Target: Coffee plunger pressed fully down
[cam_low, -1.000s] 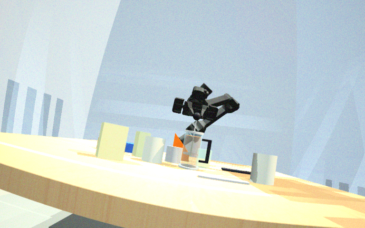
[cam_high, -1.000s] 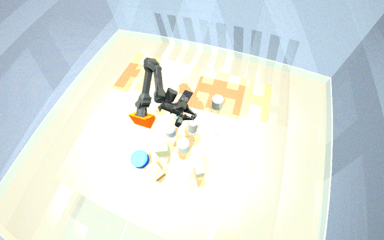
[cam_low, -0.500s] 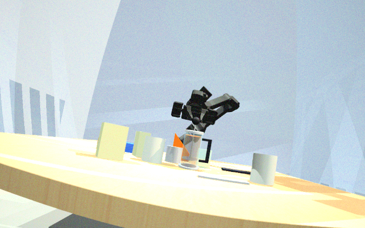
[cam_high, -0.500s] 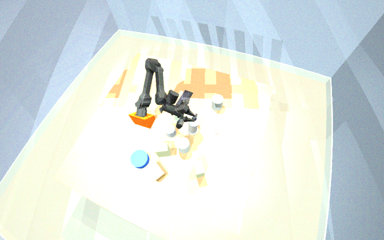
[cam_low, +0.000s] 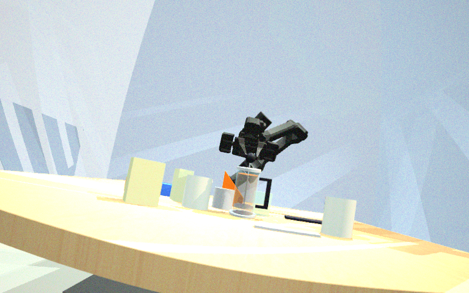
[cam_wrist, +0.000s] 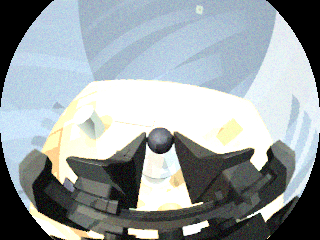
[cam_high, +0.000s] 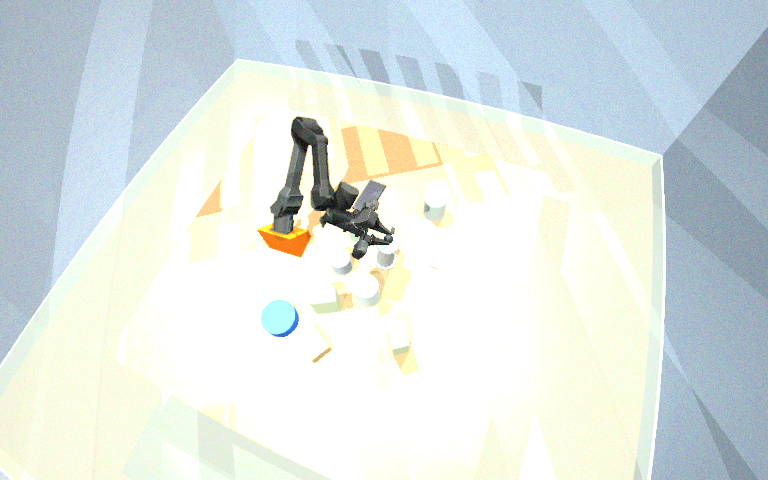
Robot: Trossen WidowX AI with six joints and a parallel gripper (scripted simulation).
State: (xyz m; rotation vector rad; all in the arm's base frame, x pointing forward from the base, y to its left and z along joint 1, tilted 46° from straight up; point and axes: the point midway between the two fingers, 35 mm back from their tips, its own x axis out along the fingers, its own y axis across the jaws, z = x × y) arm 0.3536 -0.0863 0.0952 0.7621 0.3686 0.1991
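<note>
The coffee press point(cam_low: 246, 188) point(cam_high: 386, 258) stands upright on the table, a clear cylinder with a pale rim and a black handle point(cam_low: 269, 194). Its dark round plunger knob point(cam_low: 251, 157) point(cam_wrist: 160, 140) sits a short way above the lid, with a short piece of thin rod showing below it. A greyish disc point(cam_low: 243, 207) shows low inside the glass. My gripper point(cam_wrist: 159, 135) point(cam_low: 251, 155) point(cam_high: 391, 234) is shut on the knob, one fingertip on each side of it, above the press.
Pale cylinders point(cam_low: 196, 192) point(cam_low: 223, 198) stand left of the press in the exterior view, with pale blocks point(cam_low: 144, 181) point(cam_low: 182, 184) beyond. Another cylinder point(cam_low: 338, 217), a dark flat bar point(cam_low: 302, 219) and a thin pale strip point(cam_low: 287, 231) are on the right. A blue disc point(cam_high: 279, 318) lies farther off.
</note>
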